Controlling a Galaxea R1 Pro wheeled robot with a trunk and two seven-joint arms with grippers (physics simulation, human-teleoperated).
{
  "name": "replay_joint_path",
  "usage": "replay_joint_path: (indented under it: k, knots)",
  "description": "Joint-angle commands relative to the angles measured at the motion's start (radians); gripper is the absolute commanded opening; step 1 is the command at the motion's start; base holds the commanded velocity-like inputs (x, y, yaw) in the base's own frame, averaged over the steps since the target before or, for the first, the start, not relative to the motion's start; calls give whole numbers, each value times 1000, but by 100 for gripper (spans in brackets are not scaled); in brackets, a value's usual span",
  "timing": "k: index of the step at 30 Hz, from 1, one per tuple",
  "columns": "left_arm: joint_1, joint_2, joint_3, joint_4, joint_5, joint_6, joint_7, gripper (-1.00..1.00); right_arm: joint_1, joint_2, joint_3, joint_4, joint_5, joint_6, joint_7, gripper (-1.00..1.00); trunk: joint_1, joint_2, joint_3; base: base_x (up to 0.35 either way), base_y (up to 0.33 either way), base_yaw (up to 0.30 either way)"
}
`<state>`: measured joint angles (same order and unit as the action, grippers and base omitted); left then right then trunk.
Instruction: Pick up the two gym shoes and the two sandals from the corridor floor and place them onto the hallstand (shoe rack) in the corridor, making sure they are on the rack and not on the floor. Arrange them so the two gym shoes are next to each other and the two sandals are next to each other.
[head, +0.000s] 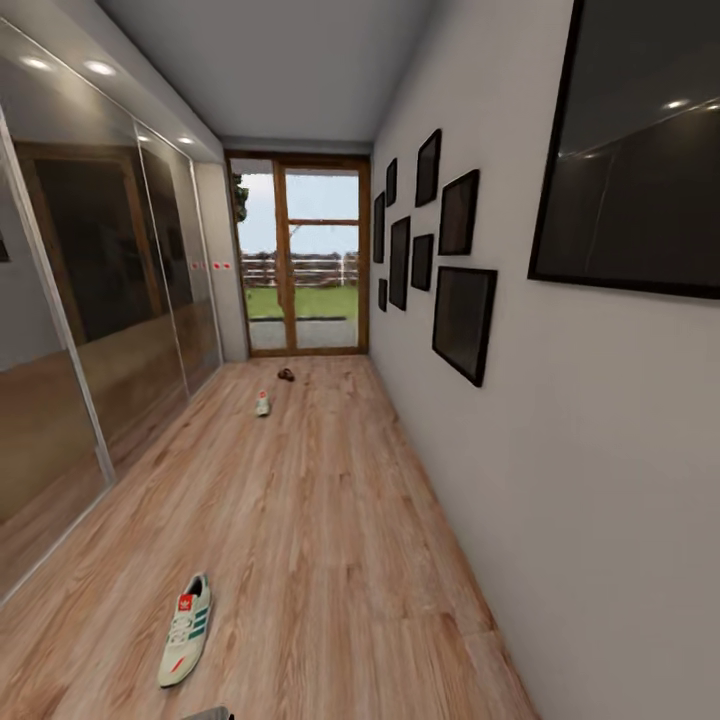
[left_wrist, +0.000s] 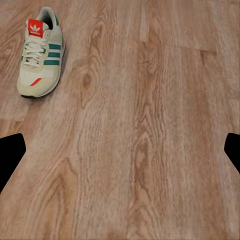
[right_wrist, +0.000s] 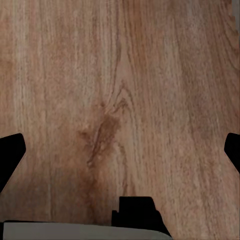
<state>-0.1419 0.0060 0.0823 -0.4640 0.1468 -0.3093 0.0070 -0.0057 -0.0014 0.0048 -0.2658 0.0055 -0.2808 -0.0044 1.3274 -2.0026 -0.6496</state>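
Wood-grain planks of the corridor floor (head: 330, 520) are running ahead toward a glass door (head: 300, 262), and the job is looking to be at its start: nothing is being carried and no rack is showing. 1 gym shoe (head: 187, 628) is lying close in front of the robot, toward its left, sole down with the toe pointing back at the robot. A 2nd gym shoe (head: 262, 403) is sitting far down the corridor, and a small dark shape beyond it, near the door, is probably 1 sandal (head: 286, 375), though it is too small to be sure.

The left gripper (left_wrist: 120, 150) is hanging over bare planks with its fingers spread wide and nothing between them; the near shoe is lying well off to 1 side of it. The right gripper (right_wrist: 120, 150) is likewise gaping wide and empty above the floor.

Next, I judge, the left arm is needing to shift over the near shoe and descend around it.
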Motion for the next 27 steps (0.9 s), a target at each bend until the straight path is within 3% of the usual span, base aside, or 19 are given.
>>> replay_joint_path:
  k: [1,17,27]
  knots:
    - [-1,0,-1,1,7,-3,1,100,0,0,1,1,1,-3,0,100,0,0,-1,311,-144,178]
    - [-1,0,-1,1,7,-3,1,100,0,0,1,0,1,-3,0,100,0,0,-3,333,-58,36]
    - [-1,0,-1,1,8,-3,1,100,0,0,1,0,1,-3,0,100,0,0,-13,347,0,182]
